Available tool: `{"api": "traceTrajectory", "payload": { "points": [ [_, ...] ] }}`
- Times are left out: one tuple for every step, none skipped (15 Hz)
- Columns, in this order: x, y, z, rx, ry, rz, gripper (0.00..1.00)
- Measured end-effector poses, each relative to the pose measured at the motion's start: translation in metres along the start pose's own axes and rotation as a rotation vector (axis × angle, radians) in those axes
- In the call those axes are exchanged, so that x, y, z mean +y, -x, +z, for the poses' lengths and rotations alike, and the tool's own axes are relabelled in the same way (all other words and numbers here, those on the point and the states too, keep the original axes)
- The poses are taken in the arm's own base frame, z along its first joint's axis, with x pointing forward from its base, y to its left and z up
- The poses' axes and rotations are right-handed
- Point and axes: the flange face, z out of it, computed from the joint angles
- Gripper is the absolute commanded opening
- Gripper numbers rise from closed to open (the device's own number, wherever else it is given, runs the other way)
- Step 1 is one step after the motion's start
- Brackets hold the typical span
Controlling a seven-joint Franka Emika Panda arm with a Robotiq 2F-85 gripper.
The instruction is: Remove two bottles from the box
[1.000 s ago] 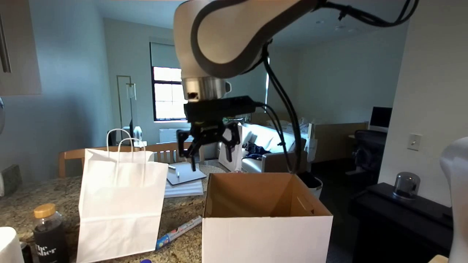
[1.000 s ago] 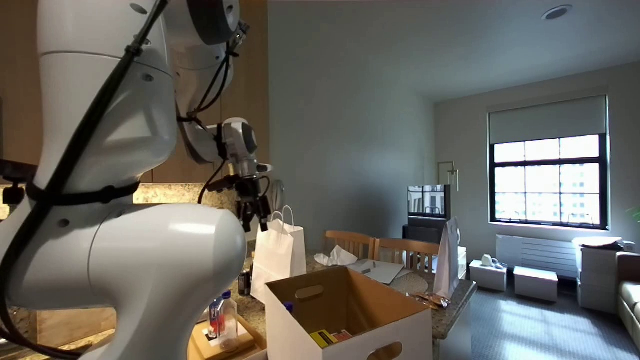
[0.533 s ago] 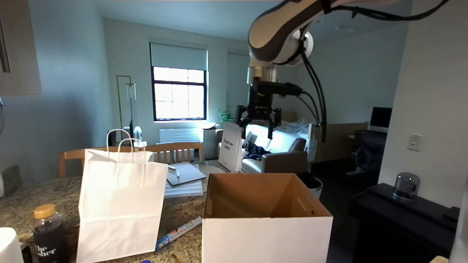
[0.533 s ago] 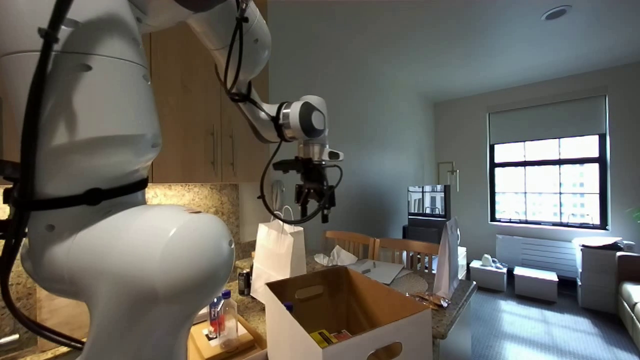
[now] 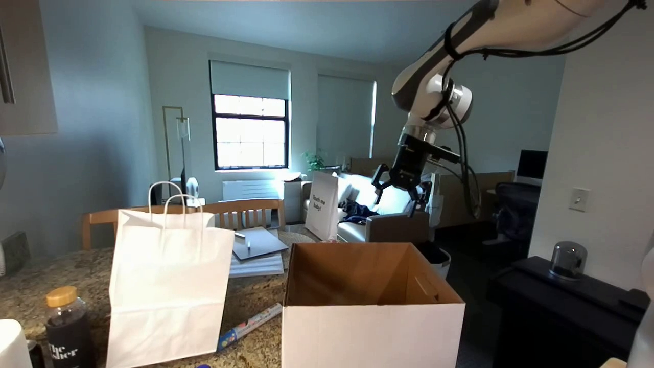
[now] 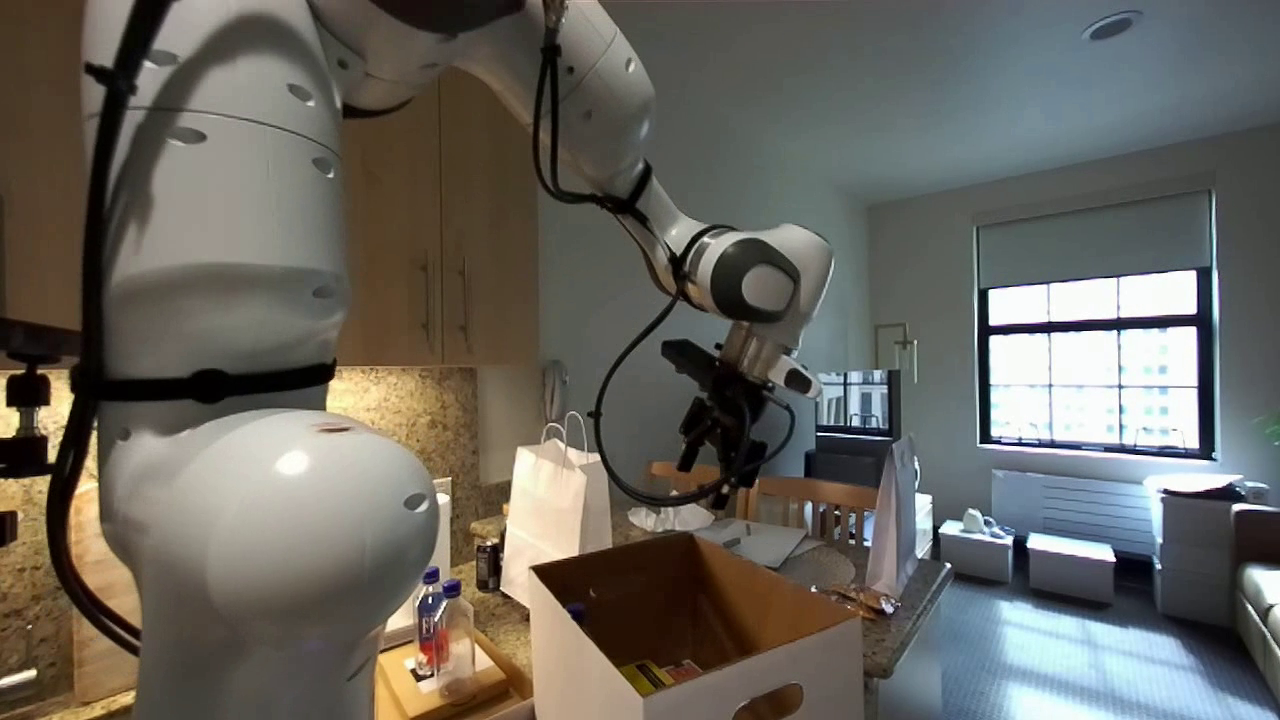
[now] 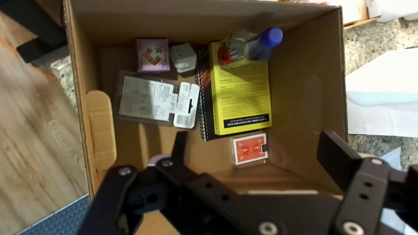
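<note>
The box (image 5: 373, 335) is a tall open carton with a white outside and brown inside; it also shows in an exterior view (image 6: 800, 660) and in the wrist view (image 7: 307, 94). Inside it, a clear bottle with a blue cap (image 7: 241, 49) is on the yellow book by the far wall; whether it leans is unclear. Its cap (image 6: 577, 613) shows at the rim. Two blue-capped bottles (image 6: 457, 640) (image 6: 428, 610) stand outside on a wooden board. My gripper (image 5: 394, 205) is open, empty and tilted above the box; it also shows in both other views (image 6: 704, 482) (image 7: 253, 143).
In the box lie a yellow book (image 7: 241, 94), red playing cards (image 7: 250, 148), a clear package (image 7: 147, 99), a purple carton (image 7: 152, 54) and a white block (image 7: 183, 58). A white paper bag (image 5: 168, 291), a tube (image 5: 250, 324) and a dark jar (image 5: 69, 332) stand beside the box.
The arm has swung from near the white paper bag to above the box, and the gripper has tilted. It stays open. The box and bottles have not moved.
</note>
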Motion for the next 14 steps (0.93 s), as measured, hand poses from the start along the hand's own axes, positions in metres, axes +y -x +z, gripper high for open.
{"api": "traceTrajectory", "payload": {
  "points": [
    [0.000,-0.003,0.008,-0.036,-0.035,0.027,1.00],
    [-0.005,-0.004,0.014,-0.062,-0.061,0.045,1.00],
    [-0.013,-0.004,0.019,-0.080,-0.072,0.057,1.00],
    [-0.022,-0.002,0.023,-0.099,-0.064,0.082,1.00],
    [-0.031,0.000,0.027,-0.112,-0.052,0.119,1.00],
    [-0.040,0.001,0.031,-0.118,-0.029,0.164,1.00],
    [-0.046,0.002,0.037,-0.122,0.000,0.209,1.00],
    [-0.049,0.003,0.044,-0.126,0.034,0.249,1.00],
    [-0.052,0.004,0.051,-0.132,0.068,0.285,1.00],
    [-0.054,0.005,0.059,-0.146,0.100,0.308,1.00],
    [-0.056,0.006,0.067,-0.167,0.126,0.318,1.00],
    [-0.059,0.006,0.075,-0.186,0.141,0.319,1.00],
    [-0.061,0.006,0.084,-0.200,0.152,0.314,1.00],
    [-0.063,0.005,0.093,-0.212,0.163,0.311,1.00]
  ]
}}
